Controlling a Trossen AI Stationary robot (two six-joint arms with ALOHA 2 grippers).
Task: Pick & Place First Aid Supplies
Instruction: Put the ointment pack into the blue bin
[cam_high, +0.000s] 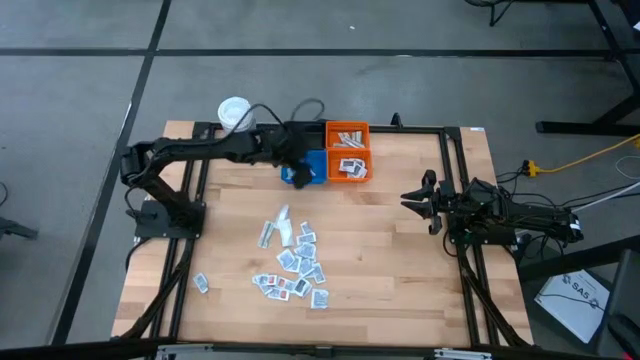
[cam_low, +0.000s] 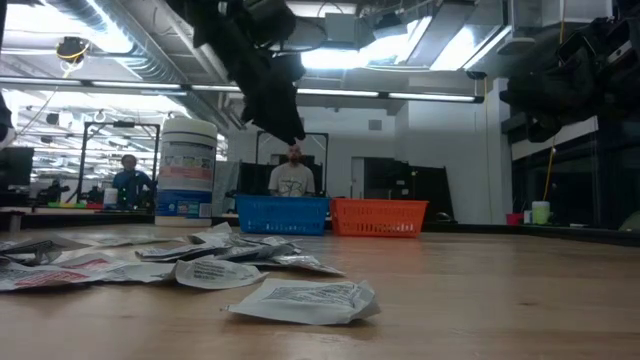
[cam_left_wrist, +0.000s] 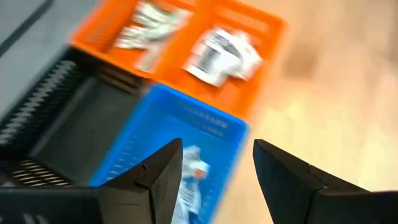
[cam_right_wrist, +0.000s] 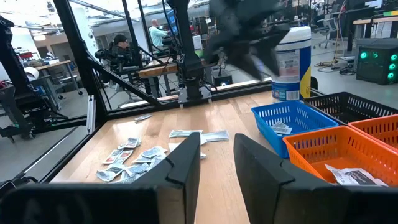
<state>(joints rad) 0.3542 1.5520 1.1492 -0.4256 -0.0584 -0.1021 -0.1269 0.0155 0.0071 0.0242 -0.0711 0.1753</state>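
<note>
The left tool (cam_left_wrist: 214, 177) hangs spread above the blue bin (cam_high: 312, 166), with one sachet (cam_left_wrist: 189, 177) inside; the other sachets (cam_high: 295, 262) lie on the table (cam_high: 400, 260) and in the orange bins. The right tool (cam_high: 418, 201), half spread, waits at right.

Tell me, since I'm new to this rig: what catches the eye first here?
The scatter of small flat white sachets across the middle of the wooden table. Next, the bright orange plastic bins and blue plastic bin at the far edge, with the left tool open above the blue one.
</note>
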